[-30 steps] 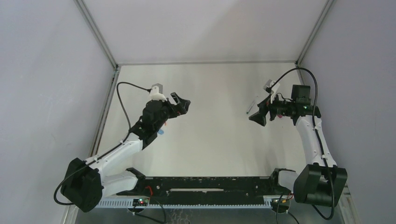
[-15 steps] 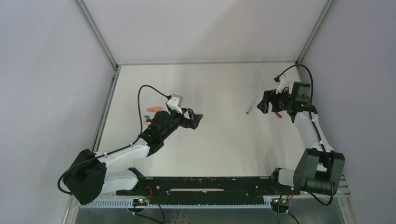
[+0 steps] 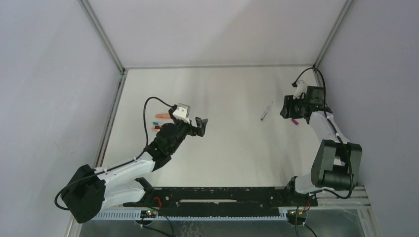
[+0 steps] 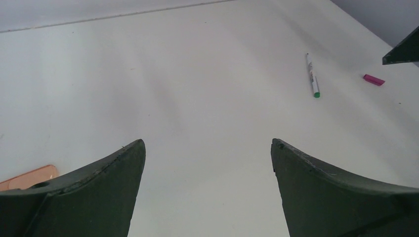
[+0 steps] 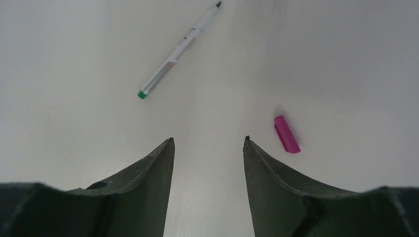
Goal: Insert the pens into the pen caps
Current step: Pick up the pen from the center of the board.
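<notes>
A white pen (image 3: 267,111) with a green end lies on the table at the right; it also shows in the left wrist view (image 4: 311,75) and the right wrist view (image 5: 178,49). A magenta pen cap (image 3: 295,121) lies near it (image 5: 286,134) (image 4: 373,79). My right gripper (image 3: 286,106) (image 5: 208,140) is open and empty, above the table, with the magenta cap beside its right finger. My left gripper (image 3: 200,126) (image 4: 207,143) is open and empty, left of centre. A salmon-orange cap (image 3: 162,116) (image 4: 27,177) lies behind it at the left.
Small teal (image 3: 156,123) and red (image 3: 157,127) pieces lie by the salmon cap, partly hidden by the left arm. Grey walls close in the table at the back and both sides. A black rail (image 3: 222,195) runs along the near edge.
My left arm swung right and toward the near edge, uncovering the caps at the left. My right gripper drew back toward the right wall and now sits by the magenta cap.
</notes>
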Controlling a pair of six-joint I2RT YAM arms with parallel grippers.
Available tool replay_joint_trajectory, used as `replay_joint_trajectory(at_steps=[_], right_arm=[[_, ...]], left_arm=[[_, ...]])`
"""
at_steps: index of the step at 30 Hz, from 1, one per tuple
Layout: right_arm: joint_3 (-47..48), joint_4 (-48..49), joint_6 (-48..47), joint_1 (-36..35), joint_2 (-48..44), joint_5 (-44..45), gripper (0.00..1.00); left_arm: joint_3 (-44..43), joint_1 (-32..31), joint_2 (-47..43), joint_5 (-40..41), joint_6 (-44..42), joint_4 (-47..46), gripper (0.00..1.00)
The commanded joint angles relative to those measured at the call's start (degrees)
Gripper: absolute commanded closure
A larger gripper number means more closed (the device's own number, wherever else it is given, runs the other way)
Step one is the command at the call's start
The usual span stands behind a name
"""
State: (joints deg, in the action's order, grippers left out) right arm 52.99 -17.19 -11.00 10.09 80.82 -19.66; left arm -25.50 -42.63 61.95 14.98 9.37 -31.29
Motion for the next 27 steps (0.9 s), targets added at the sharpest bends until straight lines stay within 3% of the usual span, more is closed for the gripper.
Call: replay_joint_trajectory(at_steps=[1, 4, 7, 13, 17, 20, 27], right_arm=[[4.5, -6.2, -7.2, 2.6, 3.5, -3.7, 0.39], [5.4, -6.0, -4.4, 2.5, 5.8, -6.5, 0.40], [5.5, -3.4, 0.0, 0.8, 6.9, -4.0, 0.40], [5.6, 3.1, 9.7, -3.9, 9.6, 9.4, 0.36], [9.3, 3.9, 12.9, -15.5, 15.2, 25.2, 0.33], [13.8, 2.3, 14.3, -21.7, 20.1, 35.0, 0.37], [15.3, 1.3, 16.2, -22.7, 21.9, 31.6, 0.41]], left_arm=[[-1.0, -0.3, 1.7, 1.9, -1.6, -1.7, 0.00], [-1.8, -0.7, 2.5, 2.4, -2.0, -0.9, 0.00], [-1.8, -1.1, 2.4, 2.7, -2.2, -0.6, 0.00], [-1.8, -1.2, 2.5, 2.8, -2.3, -0.5, 0.00], [-2.2, -1.2, 3.0, 1.9, -2.3, -0.4, 0.00], [-2.3, -1.2, 3.1, 1.7, -2.3, -0.3, 0.00], [-2.1, -1.2, 2.7, 2.4, -2.5, 0.0, 0.00]])
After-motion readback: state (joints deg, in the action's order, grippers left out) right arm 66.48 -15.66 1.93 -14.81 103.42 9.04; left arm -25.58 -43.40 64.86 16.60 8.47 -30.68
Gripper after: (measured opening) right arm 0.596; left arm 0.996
